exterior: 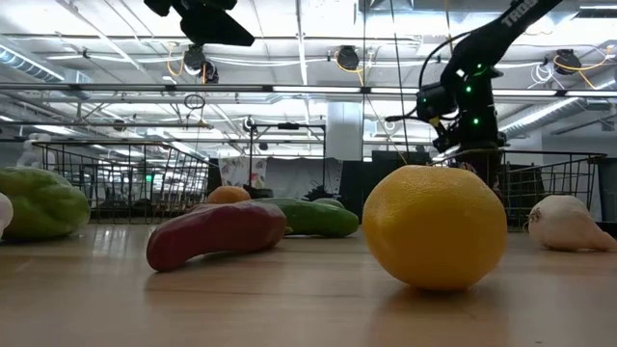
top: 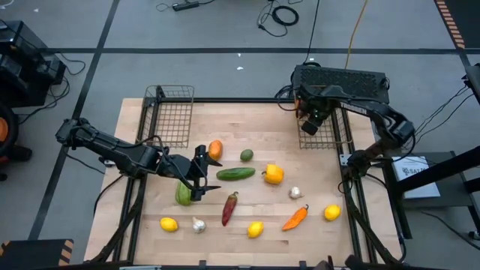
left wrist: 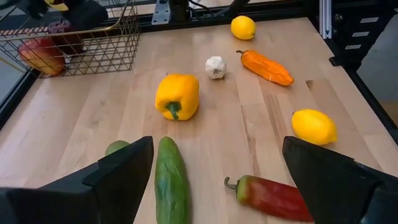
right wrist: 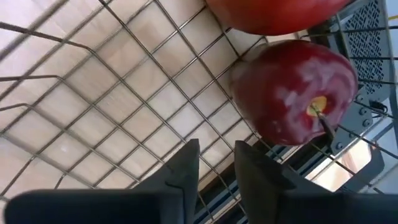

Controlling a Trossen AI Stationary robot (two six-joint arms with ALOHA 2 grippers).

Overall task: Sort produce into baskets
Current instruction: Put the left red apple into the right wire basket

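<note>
Two red apples (right wrist: 292,93) lie in the right basket (top: 319,131) just beyond my right hand (right wrist: 216,163), its fingers nearly pressed together, empty; my left hand (top: 196,174) hovers spread at the high view's centre-left, over the cucumber (left wrist: 172,180).

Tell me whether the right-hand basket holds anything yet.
Not empty. The right wrist view shows two red apples lying on the mesh floor of the right basket; the left wrist view also shows red fruit inside it.
</note>
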